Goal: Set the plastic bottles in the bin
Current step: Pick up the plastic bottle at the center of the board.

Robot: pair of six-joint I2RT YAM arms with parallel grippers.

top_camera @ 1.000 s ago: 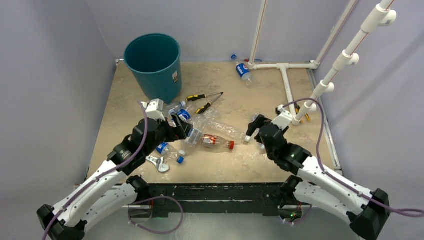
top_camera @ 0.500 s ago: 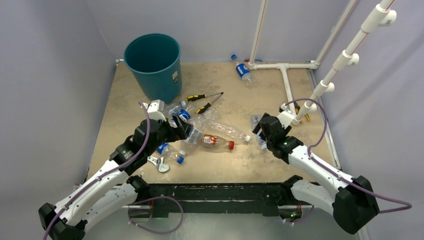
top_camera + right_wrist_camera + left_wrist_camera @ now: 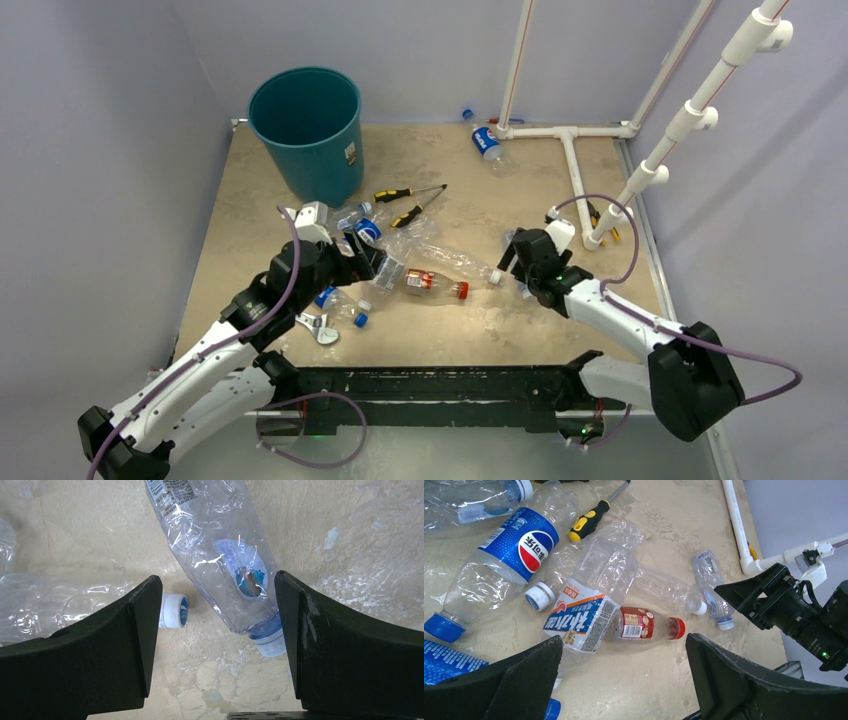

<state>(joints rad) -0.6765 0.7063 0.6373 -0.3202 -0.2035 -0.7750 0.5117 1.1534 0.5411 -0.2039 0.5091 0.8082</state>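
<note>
The teal bin (image 3: 305, 130) stands at the far left. Plastic bottles lie in a heap mid-table: a Pepsi bottle (image 3: 519, 550), a crushed one with a blue-and-white label (image 3: 584, 615), a red-labelled one with a red cap (image 3: 644, 624) and a clear one with a white cap (image 3: 664, 592). My left gripper (image 3: 624, 680) hangs open over the heap just short of the red-labelled bottle. My right gripper (image 3: 215, 645) is open, its fingers either side of the cap end of a small crushed clear bottle (image 3: 225, 560). Another Pepsi bottle (image 3: 487, 143) lies at the far edge.
Two yellow-and-black screwdrivers (image 3: 410, 195) lie between the bin and the heap. A wrench (image 3: 318, 327) and a blue-capped bottle sit near the left arm. White pipes (image 3: 575, 170) run along the far right, with walls close on three sides.
The right arm has come down lower, keeping its open gripper over the small crushed bottle. The left arm has barely moved.
</note>
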